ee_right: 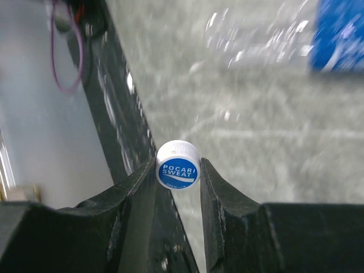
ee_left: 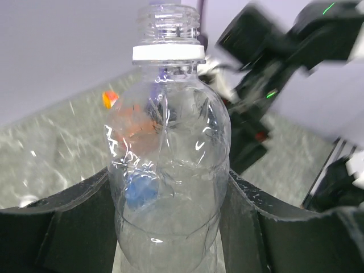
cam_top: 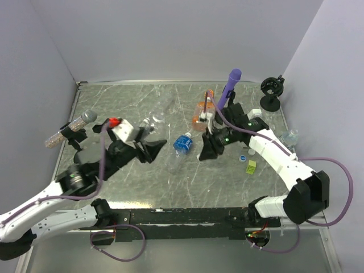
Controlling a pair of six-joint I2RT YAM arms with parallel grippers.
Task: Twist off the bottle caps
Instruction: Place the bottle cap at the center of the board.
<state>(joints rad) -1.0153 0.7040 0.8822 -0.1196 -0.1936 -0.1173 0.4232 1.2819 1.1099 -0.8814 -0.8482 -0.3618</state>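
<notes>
Grips a clear bottle round the belly with the left pincer, closed only to the bottle's width and pressing on both sides, most likely to stop the body from turning under a twist. Shows the bottle's neck bare, threads exposed above a white collar ring, so judged uncapped. Pinches a white cap with a blue Pocari Sweat top between the tips of the right pincer, nearly shut, apart from any bottle and over the counter; probably the cap from that same neck, due to be set down. From overhead, sets the two pincers facing each other near the middle of the counter, left pincer on the side of the left edge, right pincer on the side of the right edge. Has a blue-labelled bottle lying between them and an orange bottle nearer the far edge; cannot tell from here about their caps. Has a small blue cap loose toward the right edge, just beside a yellow-green block. Calls next for dropping the held cap on a bare patch of counter.
</notes>
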